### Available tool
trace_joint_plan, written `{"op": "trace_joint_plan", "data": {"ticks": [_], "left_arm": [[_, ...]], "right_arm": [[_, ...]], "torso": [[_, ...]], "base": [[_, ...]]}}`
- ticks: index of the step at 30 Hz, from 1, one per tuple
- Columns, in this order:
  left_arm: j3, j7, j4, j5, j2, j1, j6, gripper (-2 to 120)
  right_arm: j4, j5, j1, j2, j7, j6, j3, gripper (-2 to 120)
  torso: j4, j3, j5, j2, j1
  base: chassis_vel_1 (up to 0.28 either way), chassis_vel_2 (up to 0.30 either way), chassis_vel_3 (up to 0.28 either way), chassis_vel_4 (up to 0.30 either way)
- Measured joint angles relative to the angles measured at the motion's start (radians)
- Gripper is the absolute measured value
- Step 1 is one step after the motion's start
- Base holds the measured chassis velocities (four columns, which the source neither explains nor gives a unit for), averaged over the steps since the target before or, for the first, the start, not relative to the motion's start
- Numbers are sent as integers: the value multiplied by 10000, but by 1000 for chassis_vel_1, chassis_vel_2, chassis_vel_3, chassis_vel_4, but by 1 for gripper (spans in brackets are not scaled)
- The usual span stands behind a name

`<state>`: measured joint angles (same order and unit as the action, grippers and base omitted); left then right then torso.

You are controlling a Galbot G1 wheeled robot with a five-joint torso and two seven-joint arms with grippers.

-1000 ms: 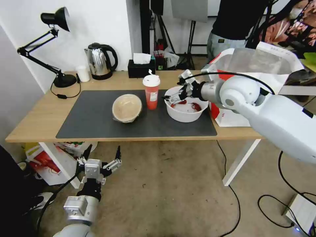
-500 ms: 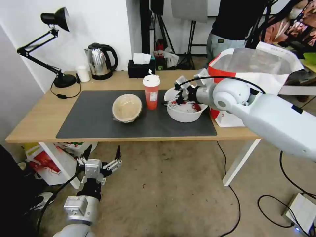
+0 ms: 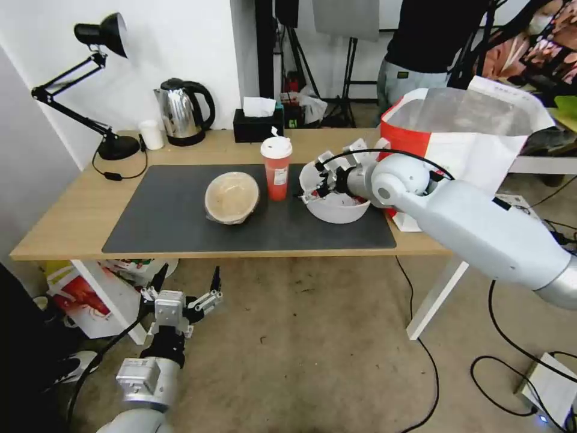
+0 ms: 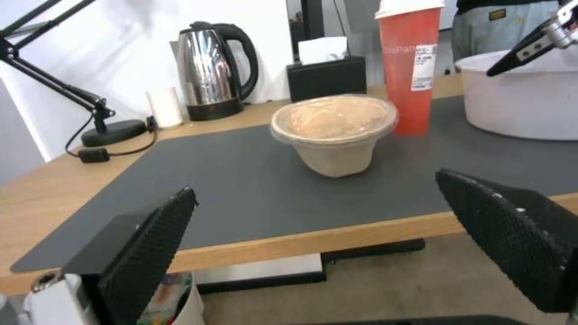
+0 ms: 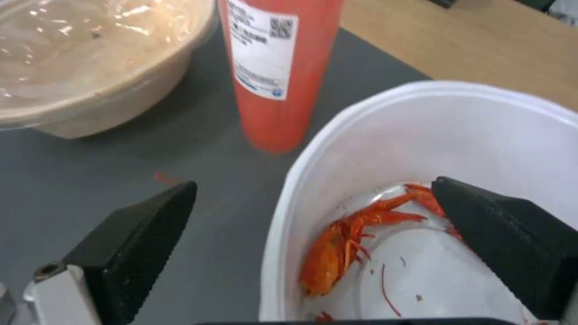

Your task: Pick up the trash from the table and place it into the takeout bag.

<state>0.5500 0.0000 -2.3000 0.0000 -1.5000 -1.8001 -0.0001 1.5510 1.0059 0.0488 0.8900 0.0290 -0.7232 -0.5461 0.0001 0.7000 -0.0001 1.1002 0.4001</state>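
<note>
On the dark mat of the table stand the trash items: a tan lidded bowl, a red drink cup with a white lid, and a white bowl with red scraps. My right gripper is open and straddles the white bowl's rim on the cup's side, one finger inside and one outside. The takeout bag stands open at the table's right end, behind my right arm. My left gripper is held open just in front of the table's front edge, above table height, facing the tan bowl.
A black desk lamp, a small white cup, a kettle and a black tissue box line the table's back. A person stands behind the table. Cables trail on the floor, and a red and white bag sits under the table.
My right arm has dropped and drawn the gripper left and down onto the white bowl's rim near the cup. The left arm has not moved.
</note>
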Motion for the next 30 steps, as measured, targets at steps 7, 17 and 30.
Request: {"op": "trace_joint_plan", "data": {"ticks": [7, 17, 30], "left_arm": [[0, 0, 1, 0, 0, 0, 0, 100], [0, 0, 0, 0, 0, 0, 0, 100], [0, 0, 0, 0, 0, 0, 0, 100]], "right_arm": [[-64, -27, 135, 84, -185, 0, -1, 100], [3, -32, 103, 40, -283, 0, -55, 100], [-61, -35, -80, 414, -864, 1, -517, 100]], "torso": [[0, 0, 0, 0, 0], [-1, -1, 1, 0, 0], [1, -1, 0, 0, 0]], "base": [[0, 0, 0, 0], [0, 0, 0, 0], [0, 0, 0, 0]]}}
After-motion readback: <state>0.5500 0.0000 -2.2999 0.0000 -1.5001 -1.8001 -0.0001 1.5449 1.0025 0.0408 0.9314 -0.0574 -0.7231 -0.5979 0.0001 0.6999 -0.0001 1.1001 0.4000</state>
